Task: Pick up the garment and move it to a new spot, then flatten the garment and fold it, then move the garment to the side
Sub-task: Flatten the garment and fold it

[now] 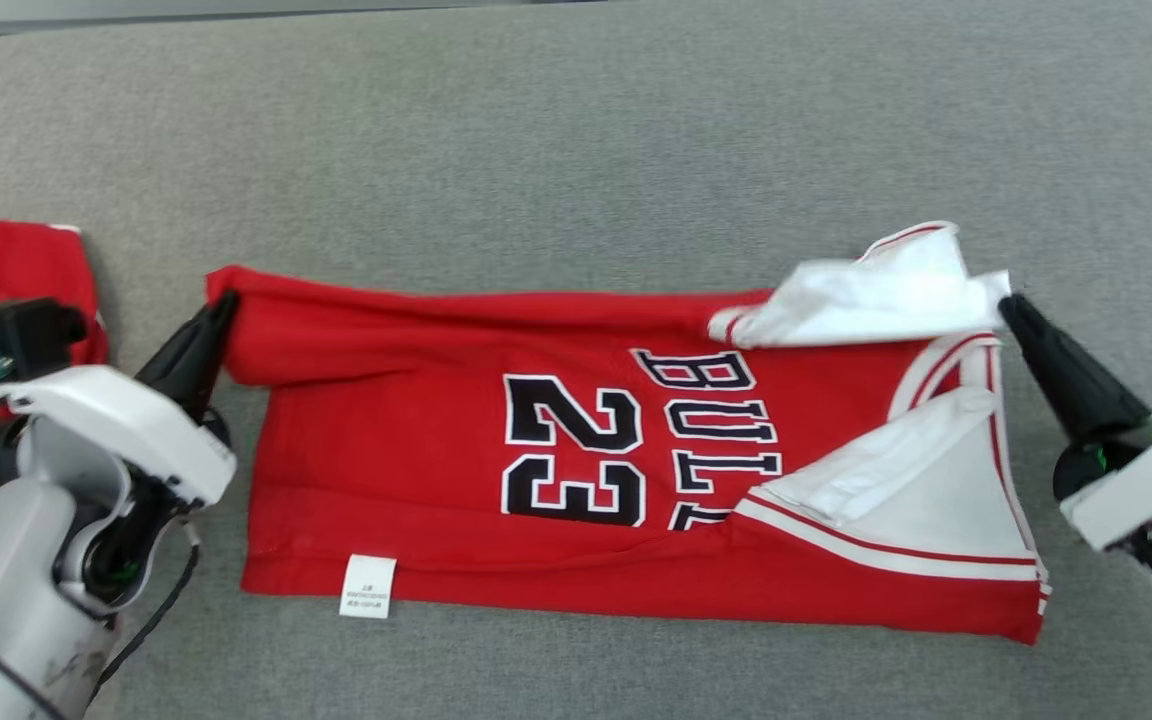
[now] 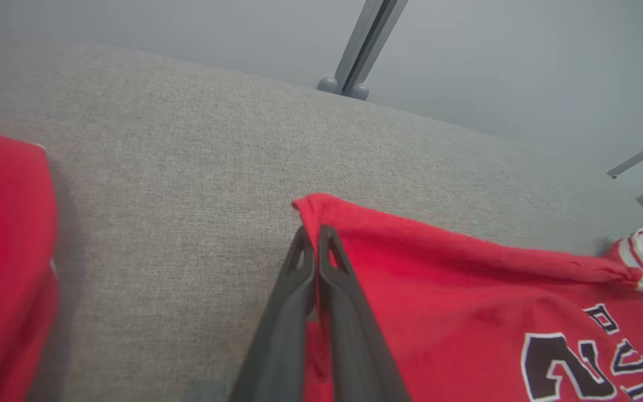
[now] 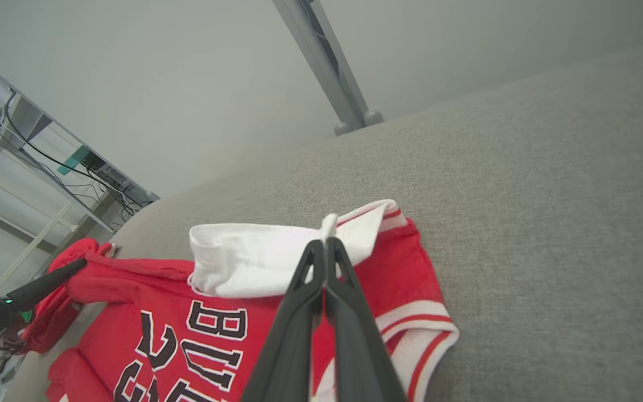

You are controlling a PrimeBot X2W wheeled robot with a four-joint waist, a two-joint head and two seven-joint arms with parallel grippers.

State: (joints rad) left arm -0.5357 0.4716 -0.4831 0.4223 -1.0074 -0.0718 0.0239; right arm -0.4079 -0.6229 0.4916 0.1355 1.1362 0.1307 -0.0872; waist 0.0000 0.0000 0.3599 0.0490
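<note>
Our left gripper (image 1: 223, 306) and right gripper (image 1: 1009, 306) clamped the garment (image 1: 416, 480) at its upper corners; mid-fold, we judged; both must swing down-frame together.

Red jersey (image 1: 436, 480) lies sideways on grey surface (image 1: 576, 130), no. 23 up, white tag (image 1: 368, 586) at near hem. L gripper (image 1: 221, 305) pinches its far-L corner, R gripper (image 1: 1008, 305) nips the white flap (image 1: 866, 300) far R. Another red garment (image 1: 6, 260) at L edge
</note>
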